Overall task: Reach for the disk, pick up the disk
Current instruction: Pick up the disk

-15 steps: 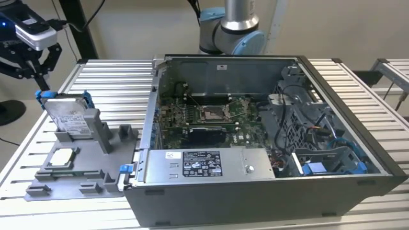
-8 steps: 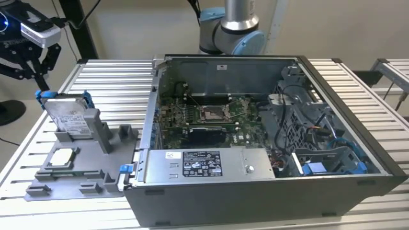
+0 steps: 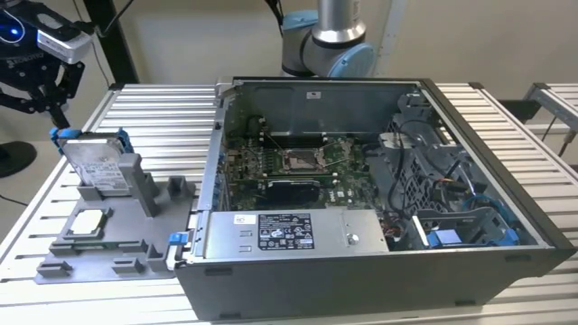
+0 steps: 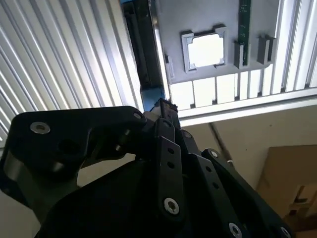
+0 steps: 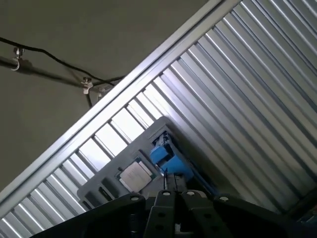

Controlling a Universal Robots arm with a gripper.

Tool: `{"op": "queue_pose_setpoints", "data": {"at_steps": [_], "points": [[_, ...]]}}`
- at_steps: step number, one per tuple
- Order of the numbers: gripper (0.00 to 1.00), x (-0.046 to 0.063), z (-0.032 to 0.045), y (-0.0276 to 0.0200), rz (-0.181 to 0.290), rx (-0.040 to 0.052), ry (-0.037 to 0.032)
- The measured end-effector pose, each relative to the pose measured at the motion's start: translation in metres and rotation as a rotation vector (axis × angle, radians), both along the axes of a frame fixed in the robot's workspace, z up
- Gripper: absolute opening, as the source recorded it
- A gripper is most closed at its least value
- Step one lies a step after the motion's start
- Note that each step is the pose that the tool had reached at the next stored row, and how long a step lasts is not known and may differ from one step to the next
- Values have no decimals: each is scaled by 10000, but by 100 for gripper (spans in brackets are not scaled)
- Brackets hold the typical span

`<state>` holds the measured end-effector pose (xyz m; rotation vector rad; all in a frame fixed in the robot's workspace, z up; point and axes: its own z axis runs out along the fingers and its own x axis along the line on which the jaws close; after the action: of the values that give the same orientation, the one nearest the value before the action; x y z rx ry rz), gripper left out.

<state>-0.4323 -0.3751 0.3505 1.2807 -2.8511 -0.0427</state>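
The disk [image 3: 95, 166] stood on edge in a slot of the grey fixture tray [image 3: 126, 250], which lay by the bench [image 3: 162, 115] edge on the exterior view's left. The gripper [image 3: 58, 125] was at the disk's top corner, its fingers drawn together on the blue carrier rail and apparently pinching it. In both wrist views the tips [image 4: 164, 105] [image 5: 172, 182] met that blue rail [image 5: 166, 157].

A corner hold on thin plastic looked slight for a heavy drive. The pick would go best slow and straight along the slot, with no twist that could jam the rails or let the disk swing.

The tray also held a square processor chip [image 3: 86, 222] in a shallow pocket. Mid-bench, the open computer case [image 3: 361, 284] held a motherboard [image 3: 298, 162], a labelled power supply [image 3: 289, 232] and a blue-trimmed drive cage [image 3: 456, 237].
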Motion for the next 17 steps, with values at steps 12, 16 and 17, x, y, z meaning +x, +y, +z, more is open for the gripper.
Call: {"op": "queue_pose_setpoints", "data": {"at_steps": [12,16,17], "points": [[0,0,0,0,2180,-5,0],[0,0,0,0,2917,-6,0],[0,-1,0,0,3084,-6,0]]}}
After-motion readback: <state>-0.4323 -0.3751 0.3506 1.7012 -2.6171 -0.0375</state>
